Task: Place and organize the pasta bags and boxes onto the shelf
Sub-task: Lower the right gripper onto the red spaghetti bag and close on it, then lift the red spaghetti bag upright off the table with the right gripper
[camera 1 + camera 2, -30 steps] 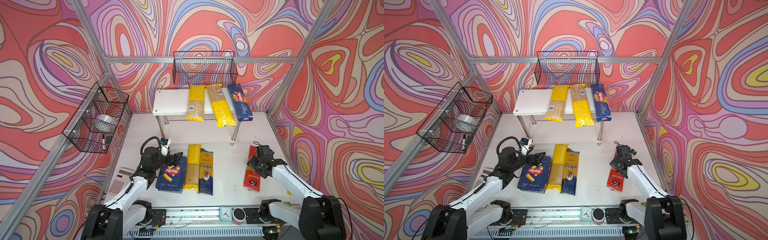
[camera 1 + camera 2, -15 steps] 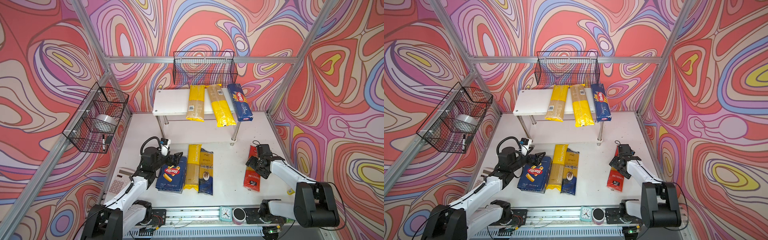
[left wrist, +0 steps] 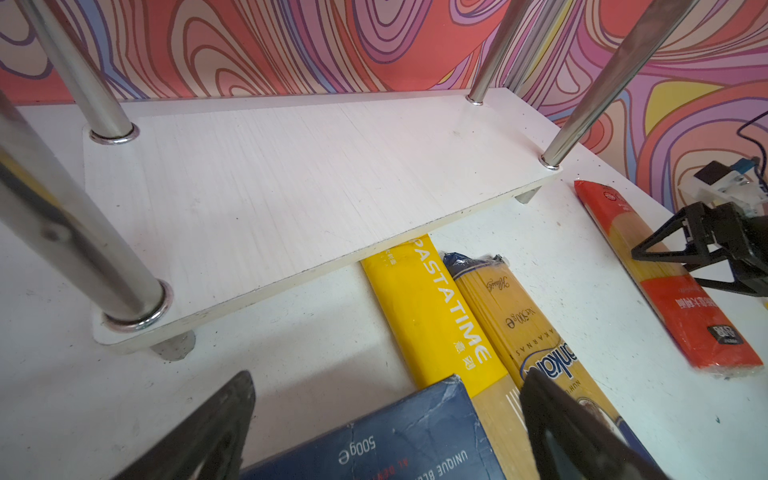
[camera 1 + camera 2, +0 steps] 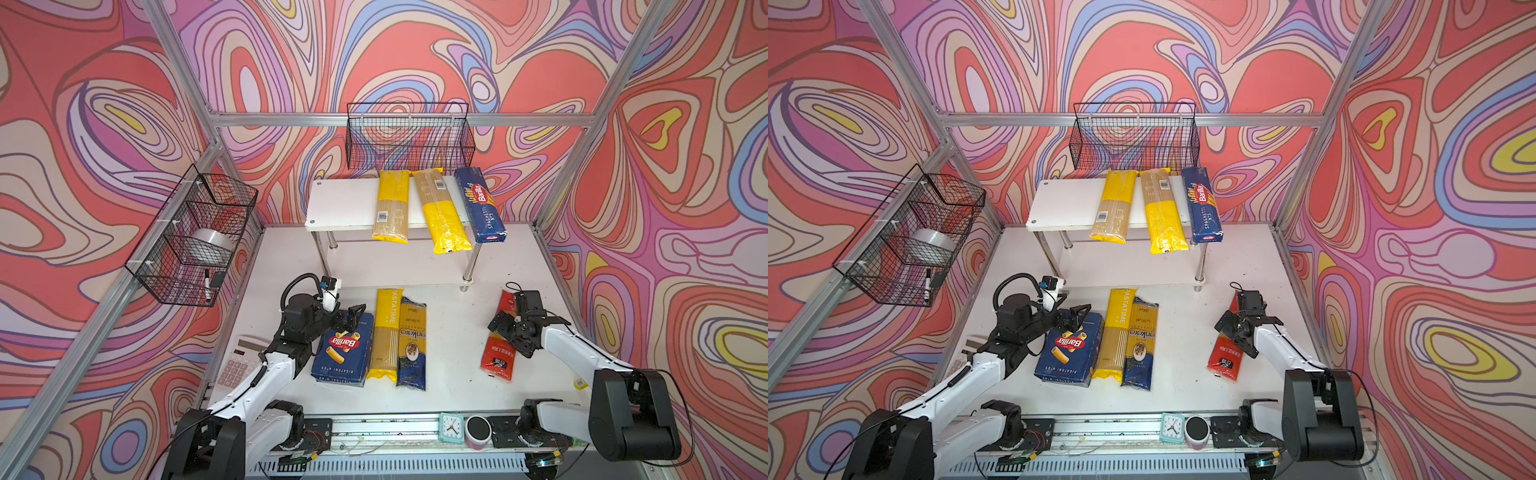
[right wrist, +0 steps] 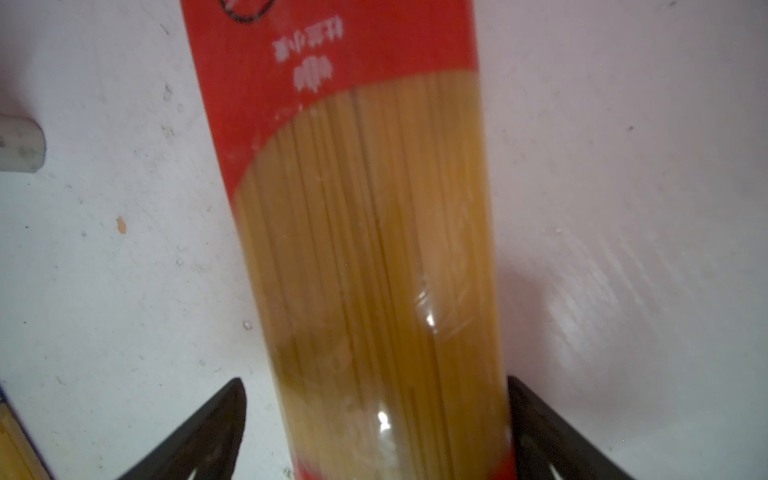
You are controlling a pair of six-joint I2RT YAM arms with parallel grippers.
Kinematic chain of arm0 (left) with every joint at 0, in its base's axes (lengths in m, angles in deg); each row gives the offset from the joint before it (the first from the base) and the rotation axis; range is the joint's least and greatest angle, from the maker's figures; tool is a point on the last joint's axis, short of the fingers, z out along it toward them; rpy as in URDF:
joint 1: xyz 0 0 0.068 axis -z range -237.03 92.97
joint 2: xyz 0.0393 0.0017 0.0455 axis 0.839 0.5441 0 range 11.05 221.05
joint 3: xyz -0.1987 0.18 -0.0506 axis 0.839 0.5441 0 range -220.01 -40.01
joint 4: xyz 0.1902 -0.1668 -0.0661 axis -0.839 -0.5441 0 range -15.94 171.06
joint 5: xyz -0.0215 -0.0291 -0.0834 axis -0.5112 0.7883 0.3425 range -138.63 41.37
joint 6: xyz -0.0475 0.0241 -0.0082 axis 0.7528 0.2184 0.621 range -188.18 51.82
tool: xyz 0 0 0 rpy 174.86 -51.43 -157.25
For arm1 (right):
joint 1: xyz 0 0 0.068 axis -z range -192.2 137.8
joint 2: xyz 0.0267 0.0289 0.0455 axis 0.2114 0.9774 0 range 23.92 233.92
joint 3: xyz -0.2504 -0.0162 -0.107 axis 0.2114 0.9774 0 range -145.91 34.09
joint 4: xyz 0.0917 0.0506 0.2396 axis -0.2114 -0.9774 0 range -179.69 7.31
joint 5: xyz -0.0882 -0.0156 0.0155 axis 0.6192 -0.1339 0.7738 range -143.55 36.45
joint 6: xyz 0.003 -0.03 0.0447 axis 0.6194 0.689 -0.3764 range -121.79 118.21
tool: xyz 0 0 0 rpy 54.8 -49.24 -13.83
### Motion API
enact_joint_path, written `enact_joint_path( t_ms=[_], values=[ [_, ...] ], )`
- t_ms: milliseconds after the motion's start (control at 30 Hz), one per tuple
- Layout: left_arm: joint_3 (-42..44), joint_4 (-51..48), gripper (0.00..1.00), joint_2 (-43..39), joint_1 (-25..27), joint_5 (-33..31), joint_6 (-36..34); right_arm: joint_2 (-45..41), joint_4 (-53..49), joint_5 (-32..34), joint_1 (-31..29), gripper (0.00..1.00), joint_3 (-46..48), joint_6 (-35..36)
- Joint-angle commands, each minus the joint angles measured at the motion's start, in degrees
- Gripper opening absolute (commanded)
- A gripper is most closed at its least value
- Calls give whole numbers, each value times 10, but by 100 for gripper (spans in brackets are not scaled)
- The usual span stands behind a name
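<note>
While neither arm holds anything, the left jaws stand wide over the far edge of the rigatoni box [image 4: 340,353], which lies flat at near left, touching the PASTATIME bag [image 4: 384,332]; the dark blue bag [image 4: 412,345] lies against that. Gripping the box by its thin far edge looks wiser than spanning its face. The PASTATIME bag's far end sits under the near edge of the lower board [image 3: 291,187] of the shelf [image 4: 345,205], so it likely needs drawing nearward before lifting. The shelf's top left end and whole lower board are bare. At right, the right jaws spread wide astride the red bag [image 4: 498,361], alone on the desk [image 4: 449,332]; closing at mid-length should limit droop.
</note>
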Motion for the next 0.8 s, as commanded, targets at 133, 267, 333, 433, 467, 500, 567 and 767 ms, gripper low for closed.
enact_joint_path(
  t_ms=[133, 267, 333, 433, 467, 500, 567, 767],
  values=[
    [-12, -2, 100, 0, 2, -2, -7, 54, -40, 7, -12, 98, -18, -4],
    [-10, -2, 100, -2, 2, -3, -7, 90, -47, 14, -17, 98, -36, 10],
    [-11, -2, 100, -2, 2, -3, -7, 101, -52, 19, -22, 97, -42, 13],
    [-11, -2, 100, -1, 2, -3, -6, 111, -57, 29, -36, 97, -48, 12],
    [-11, -2, 100, 0, 2, -3, -7, 116, -63, 32, -42, 96, -52, 11],
    [-12, -2, 100, 0, 2, -3, -6, 123, -67, 40, -49, 96, -57, 12],
    [-12, -2, 100, 0, 3, -5, -6, 138, -71, 51, -60, 95, -63, 11],
    [-11, -2, 100, -1, 2, -3, -7, 153, -79, 70, -75, 88, -76, 14]
  ],
)
